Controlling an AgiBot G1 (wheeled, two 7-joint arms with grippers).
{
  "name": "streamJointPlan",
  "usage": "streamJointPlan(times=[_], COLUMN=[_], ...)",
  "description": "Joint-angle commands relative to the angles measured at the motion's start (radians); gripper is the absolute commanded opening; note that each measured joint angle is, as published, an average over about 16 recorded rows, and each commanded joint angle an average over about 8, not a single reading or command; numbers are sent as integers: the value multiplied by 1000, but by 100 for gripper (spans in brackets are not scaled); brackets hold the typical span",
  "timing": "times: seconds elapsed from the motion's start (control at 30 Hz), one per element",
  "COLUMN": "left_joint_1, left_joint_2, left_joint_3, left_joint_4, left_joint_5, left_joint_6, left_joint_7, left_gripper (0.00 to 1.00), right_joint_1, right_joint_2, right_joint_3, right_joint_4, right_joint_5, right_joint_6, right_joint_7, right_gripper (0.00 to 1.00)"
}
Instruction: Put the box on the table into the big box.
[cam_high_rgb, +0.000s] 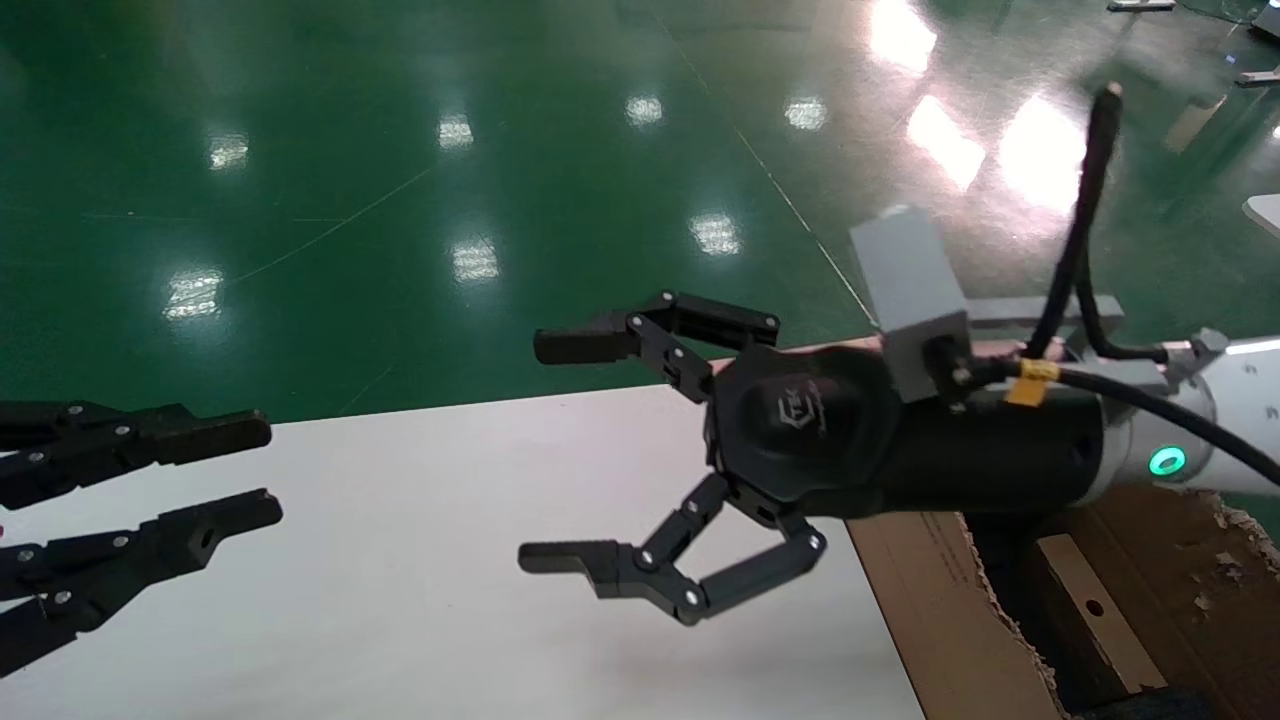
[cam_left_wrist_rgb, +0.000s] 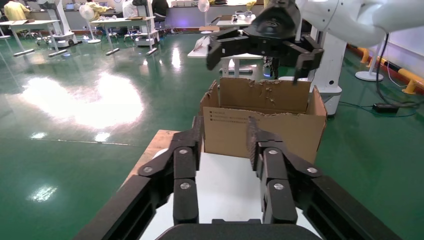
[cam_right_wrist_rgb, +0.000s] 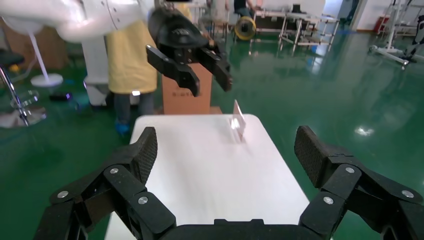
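In the right wrist view a small flat brown box (cam_right_wrist_rgb: 239, 121) with glossy tape stands on edge near the far end of the white table (cam_right_wrist_rgb: 200, 165). It is out of the head view. My left gripper (cam_high_rgb: 270, 470) (cam_right_wrist_rgb: 209, 86) hovers slightly open above that end, empty. My right gripper (cam_high_rgb: 535, 450) (cam_right_wrist_rgb: 226, 145) hangs wide open over the middle of the table (cam_high_rgb: 400, 600), holding nothing. The big box (cam_high_rgb: 920, 590) (cam_left_wrist_rgb: 260, 130), with torn edges, stands off the table's right end, under my right arm. A flat carton with a round hole (cam_high_rgb: 1095, 610) lies inside it.
Green floor surrounds the table. A plywood board (cam_left_wrist_rgb: 155, 140) sticks out under the table. Beyond the table's left end stand another brown carton (cam_right_wrist_rgb: 185, 97) and a person in a yellow apron (cam_right_wrist_rgb: 130, 65).
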Motion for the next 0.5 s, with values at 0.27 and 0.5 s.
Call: streamJointPlan(times=[0.27,0.5], left_joint_1=[0,0], left_joint_2=[0,0], left_joint_3=[0,0], left_joint_4=[0,0], left_joint_5=[0,0], left_joint_6=[0,0], left_joint_7=[0,0], left_gripper=[100,100], right_joint_1=[-90,-69], right_joint_2=[-29,-22], right_joint_3=[121,92], right_joint_4=[-4,-3], right_joint_5=[-20,-16], right_joint_6=[-46,-36], right_joint_7=[16,13], right_gripper=[100,100])
